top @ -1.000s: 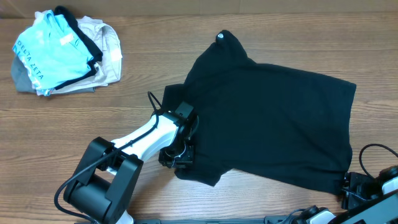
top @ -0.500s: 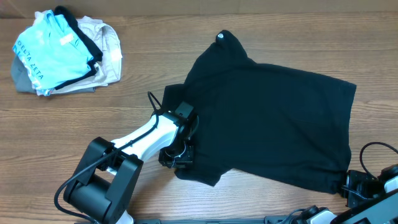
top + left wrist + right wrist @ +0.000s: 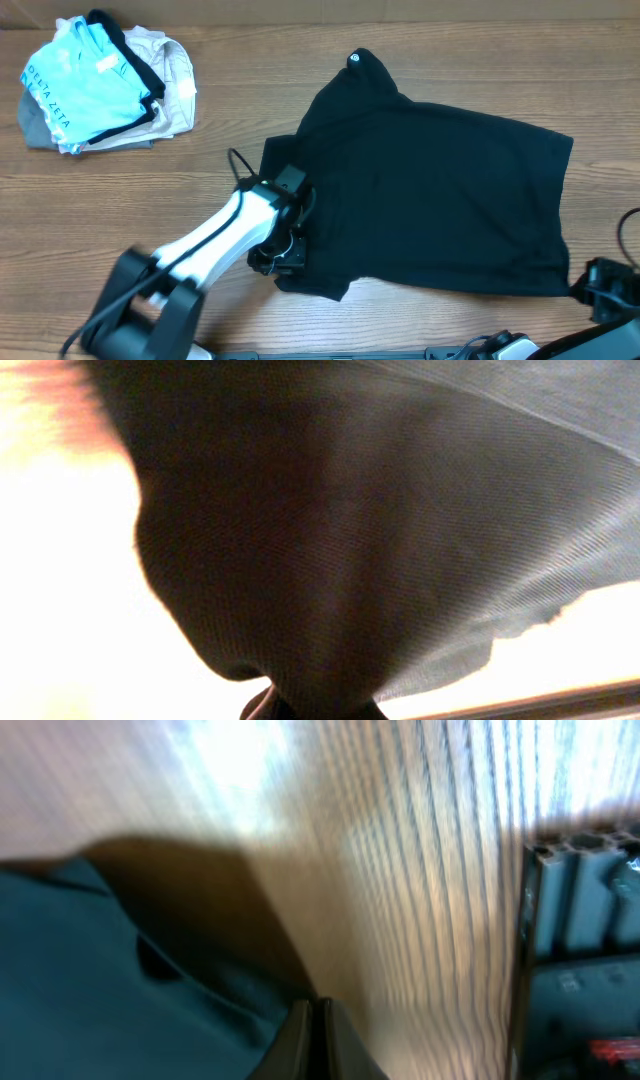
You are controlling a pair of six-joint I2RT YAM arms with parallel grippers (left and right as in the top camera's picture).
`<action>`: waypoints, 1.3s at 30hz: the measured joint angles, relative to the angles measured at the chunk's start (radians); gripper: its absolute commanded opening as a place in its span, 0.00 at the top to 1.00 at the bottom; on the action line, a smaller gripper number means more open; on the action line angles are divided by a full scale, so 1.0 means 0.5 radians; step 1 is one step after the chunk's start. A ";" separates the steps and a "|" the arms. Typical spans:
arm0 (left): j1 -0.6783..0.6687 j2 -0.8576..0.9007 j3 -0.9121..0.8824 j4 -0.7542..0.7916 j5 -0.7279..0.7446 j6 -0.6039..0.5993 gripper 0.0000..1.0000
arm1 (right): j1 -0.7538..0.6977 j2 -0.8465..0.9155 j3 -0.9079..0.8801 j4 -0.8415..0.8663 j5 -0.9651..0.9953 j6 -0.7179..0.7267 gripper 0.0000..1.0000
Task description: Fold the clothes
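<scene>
The clothes, a black T-shirt (image 3: 440, 200), lie spread flat over the right half of the wooden table (image 3: 300, 40), with a small white tag (image 3: 355, 59) at the far end. My left gripper (image 3: 283, 262) sits at the shirt's near-left corner. In the left wrist view black cloth (image 3: 330, 530) fills the frame and bunches down into the shut jaws (image 3: 315, 705). My right gripper (image 3: 590, 283) is at the shirt's near-right corner. In the right wrist view its fingers (image 3: 316, 1010) are pressed together, and the shirt's edge (image 3: 150, 990) runs right up to them.
A pile of other garments lies at the far left: a light blue shirt with lettering (image 3: 85, 85), beige cloth (image 3: 175, 75) and grey cloth (image 3: 35, 125). A metal frame rail (image 3: 580, 920) stands just beyond the table edge beside my right gripper.
My right gripper has shut at the shirt's near-right corner and shifted right, drawing that corner with it. My left arm has swung slightly left, still holding its corner.
</scene>
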 measured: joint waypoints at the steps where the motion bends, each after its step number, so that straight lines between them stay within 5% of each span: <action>1: -0.003 -0.092 0.000 -0.049 0.000 -0.010 0.96 | -0.001 -0.018 0.060 -0.048 -0.002 0.002 0.96; 19: -0.189 -0.906 0.000 -0.634 0.002 -0.366 0.96 | 0.000 -0.384 0.233 -0.344 -0.014 0.055 0.96; 30: -0.274 -0.973 0.000 -0.011 -0.010 -0.455 0.93 | 0.000 -0.427 0.234 -0.177 -0.050 0.057 0.96; 39: -0.217 -0.831 0.000 0.433 -0.298 -0.464 0.90 | 0.000 -0.378 0.234 -0.072 -0.053 0.063 0.96</action>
